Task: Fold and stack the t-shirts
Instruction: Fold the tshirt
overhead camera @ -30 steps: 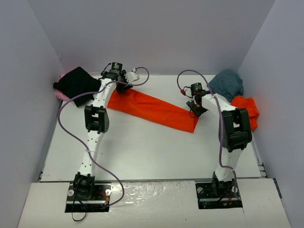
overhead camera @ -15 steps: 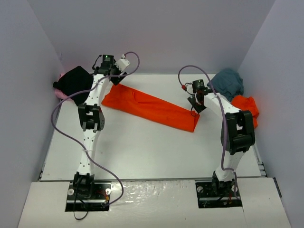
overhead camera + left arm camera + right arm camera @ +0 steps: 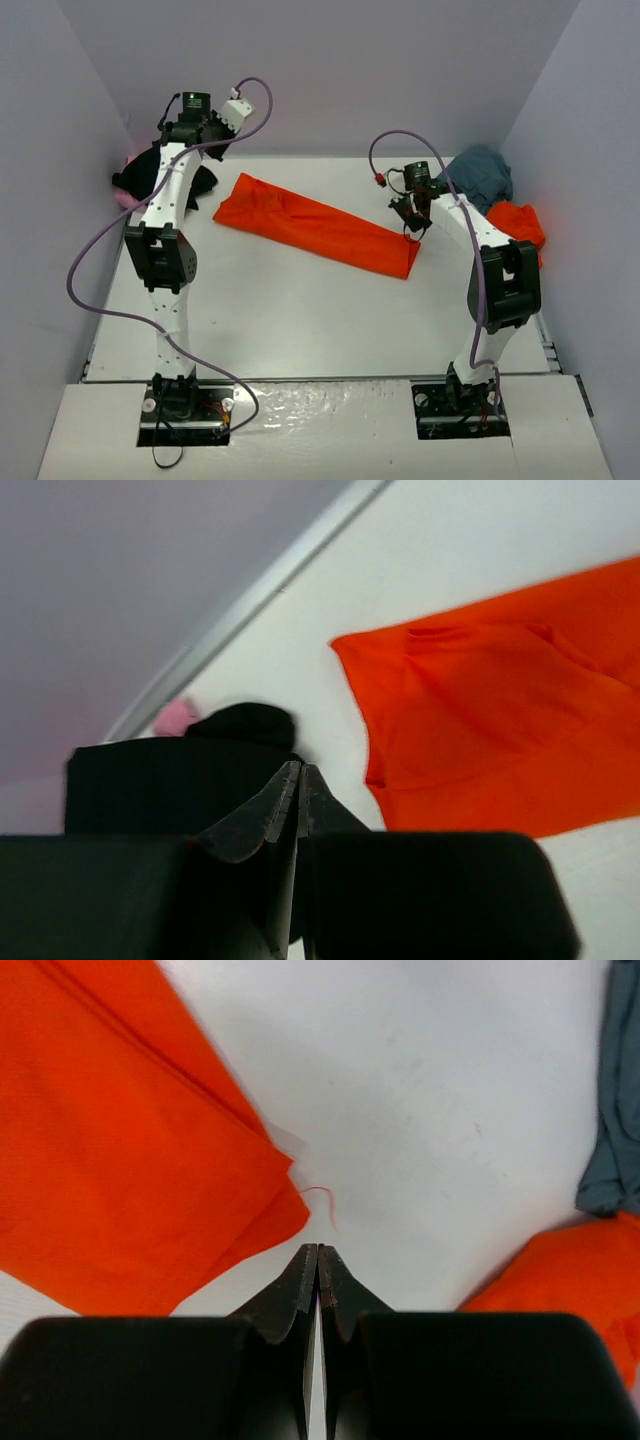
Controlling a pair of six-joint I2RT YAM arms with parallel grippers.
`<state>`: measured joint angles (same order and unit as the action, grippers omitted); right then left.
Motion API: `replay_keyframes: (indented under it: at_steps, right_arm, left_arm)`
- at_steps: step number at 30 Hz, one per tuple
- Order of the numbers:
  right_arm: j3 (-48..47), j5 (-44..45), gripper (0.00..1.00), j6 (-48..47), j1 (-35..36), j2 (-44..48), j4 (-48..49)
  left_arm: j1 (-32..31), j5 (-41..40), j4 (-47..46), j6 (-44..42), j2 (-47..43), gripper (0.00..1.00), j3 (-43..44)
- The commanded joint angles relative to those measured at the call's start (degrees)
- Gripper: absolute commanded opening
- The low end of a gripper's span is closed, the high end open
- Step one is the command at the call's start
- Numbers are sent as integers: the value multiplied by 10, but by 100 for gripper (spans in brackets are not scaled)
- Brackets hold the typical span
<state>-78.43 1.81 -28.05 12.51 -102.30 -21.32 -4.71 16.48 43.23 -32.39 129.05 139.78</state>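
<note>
A bright orange-red t-shirt [image 3: 320, 228] lies folded into a long slanted strip across the middle of the table; it also shows in the left wrist view [image 3: 500, 700] and the right wrist view [image 3: 120, 1140]. My left gripper [image 3: 212, 143] [image 3: 300, 767] is shut and empty, raised near the black t-shirt [image 3: 140, 178] [image 3: 160, 780] at the back left. A pink t-shirt [image 3: 124, 198] [image 3: 176, 716] peeks from under the black one. Beside the strip's right corner, my right gripper [image 3: 410, 222] [image 3: 318, 1248] is shut on nothing, apart from the cloth. A teal-grey t-shirt [image 3: 480, 175] [image 3: 615, 1110] and a second orange-red t-shirt [image 3: 520, 225] [image 3: 570, 1270] lie crumpled at the back right.
Grey walls [image 3: 330, 70] close in the white table [image 3: 300, 310] at the back and on both sides. Purple cables loop from both arms. A loose orange thread [image 3: 325, 1200] lies on the table just beyond my right fingertips.
My left arm swung left and back, off the orange strip's left end, and its jaws opened wide, then closed. My right gripper let go of the right end and shut. The strip lies flat.
</note>
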Motion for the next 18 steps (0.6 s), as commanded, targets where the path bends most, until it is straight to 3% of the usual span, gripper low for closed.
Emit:
replay_keyframes:
  at_steps: [1,12,18]
  right_arm:
    - [-12,-27,0,-23,36,-1,-27]
    - [-19,-20,0,-68,41,-45,-38]
    - [-24,-20,0,-83,38,-89,-68]
  left_arm:
    - [-15,58,62,18,-28,0,-42]
    - [-53,48,36,36,-25,0,-135]
    - [-66,57,55,43,-12,0,-139]
